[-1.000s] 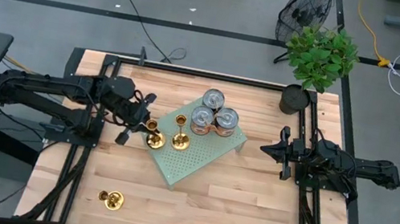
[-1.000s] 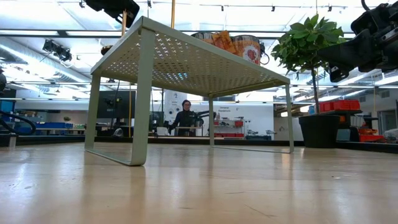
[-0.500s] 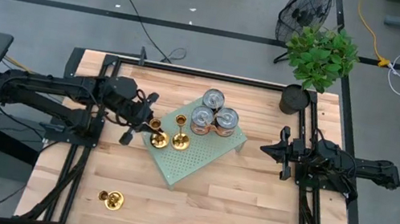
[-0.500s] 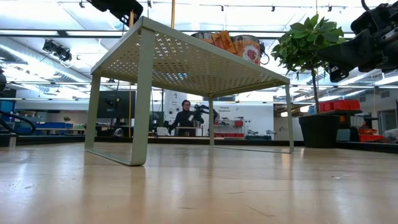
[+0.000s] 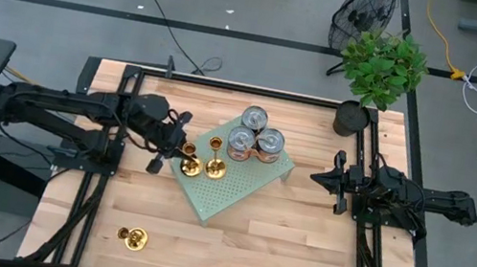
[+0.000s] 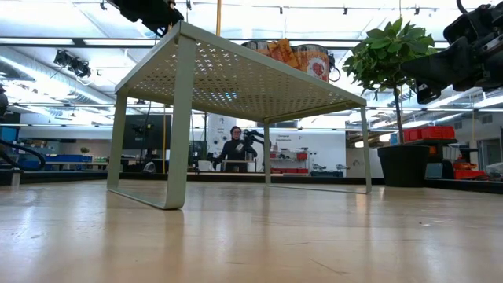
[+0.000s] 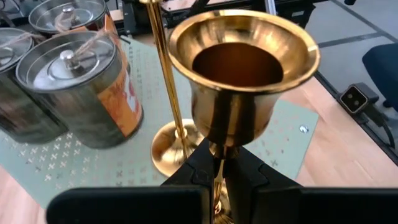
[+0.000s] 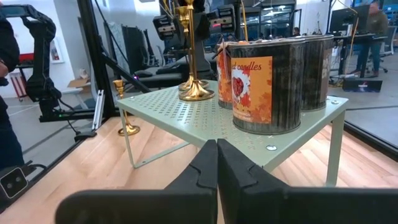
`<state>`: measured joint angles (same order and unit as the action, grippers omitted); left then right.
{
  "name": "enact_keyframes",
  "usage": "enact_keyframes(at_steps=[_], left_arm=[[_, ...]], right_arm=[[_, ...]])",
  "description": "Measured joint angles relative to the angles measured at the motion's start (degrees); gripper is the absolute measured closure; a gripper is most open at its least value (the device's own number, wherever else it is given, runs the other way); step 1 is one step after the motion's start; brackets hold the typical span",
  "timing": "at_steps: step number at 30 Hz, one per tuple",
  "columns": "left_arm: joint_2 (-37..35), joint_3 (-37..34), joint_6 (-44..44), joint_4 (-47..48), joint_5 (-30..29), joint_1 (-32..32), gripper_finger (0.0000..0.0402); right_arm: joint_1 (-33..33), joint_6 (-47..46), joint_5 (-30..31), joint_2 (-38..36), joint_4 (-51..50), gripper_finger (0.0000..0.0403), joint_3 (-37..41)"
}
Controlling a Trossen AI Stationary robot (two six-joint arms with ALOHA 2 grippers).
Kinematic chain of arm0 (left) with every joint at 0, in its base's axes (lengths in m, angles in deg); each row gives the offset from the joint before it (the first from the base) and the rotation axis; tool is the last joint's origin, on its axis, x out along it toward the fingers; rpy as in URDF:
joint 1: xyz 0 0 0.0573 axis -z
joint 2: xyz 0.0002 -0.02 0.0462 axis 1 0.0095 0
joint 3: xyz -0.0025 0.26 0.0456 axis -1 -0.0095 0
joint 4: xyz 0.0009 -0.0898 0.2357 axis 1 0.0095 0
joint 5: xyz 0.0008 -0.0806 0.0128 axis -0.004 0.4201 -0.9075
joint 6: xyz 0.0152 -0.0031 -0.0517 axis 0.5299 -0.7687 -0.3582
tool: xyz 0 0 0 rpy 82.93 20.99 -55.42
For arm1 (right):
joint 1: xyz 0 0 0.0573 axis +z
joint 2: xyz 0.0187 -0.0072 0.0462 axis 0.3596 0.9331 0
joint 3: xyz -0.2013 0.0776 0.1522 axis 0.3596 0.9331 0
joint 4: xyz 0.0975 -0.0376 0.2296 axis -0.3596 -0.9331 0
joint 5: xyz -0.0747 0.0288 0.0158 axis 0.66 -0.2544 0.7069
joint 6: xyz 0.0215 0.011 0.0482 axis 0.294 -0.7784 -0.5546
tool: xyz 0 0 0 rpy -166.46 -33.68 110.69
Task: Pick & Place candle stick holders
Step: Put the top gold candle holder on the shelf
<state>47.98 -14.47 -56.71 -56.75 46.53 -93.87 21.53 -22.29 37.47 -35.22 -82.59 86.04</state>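
Observation:
One gold candle stick holder [image 5: 188, 158] stands upright over the left corner of the pale green perforated shelf [image 5: 230, 196], with my left gripper [image 5: 178, 149] shut on it. A second holder [image 5: 214, 164] stands on its round base on the shelf, right beside the first. The third holder [image 5: 134, 237] stands on the wooden table near the front left. My right gripper [image 5: 316, 178] waits shut at the table's right, with nothing in it. In the left wrist view the fingers hide the held holder's base. My left gripper pinches the thin stem [image 7: 218, 163] just under the holder's cup [image 7: 242, 65] between its two fingers. The fingers come from the table's left, slanting a little downward, and lie across the stem. The holder stays upright; I cannot tell whether its base touches the shelf.
Three silver cans with orange labels [image 5: 254, 138] stand on the shelf's far part, close behind the holders. A potted plant [image 5: 381, 65] stands at the far right corner. Bare wood lies in front of the shelf.

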Motion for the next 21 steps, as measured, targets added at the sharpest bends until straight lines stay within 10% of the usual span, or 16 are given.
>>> enact_keyframes(at_steps=[21], left_arm=[[0.2, 0.0, -1.2, -0.7, 0.0, 0.0, 0.0372]], right_arm=[[0.0, 0.0, 0.0, 0.0, 0.0, 0.04, 0.0]])
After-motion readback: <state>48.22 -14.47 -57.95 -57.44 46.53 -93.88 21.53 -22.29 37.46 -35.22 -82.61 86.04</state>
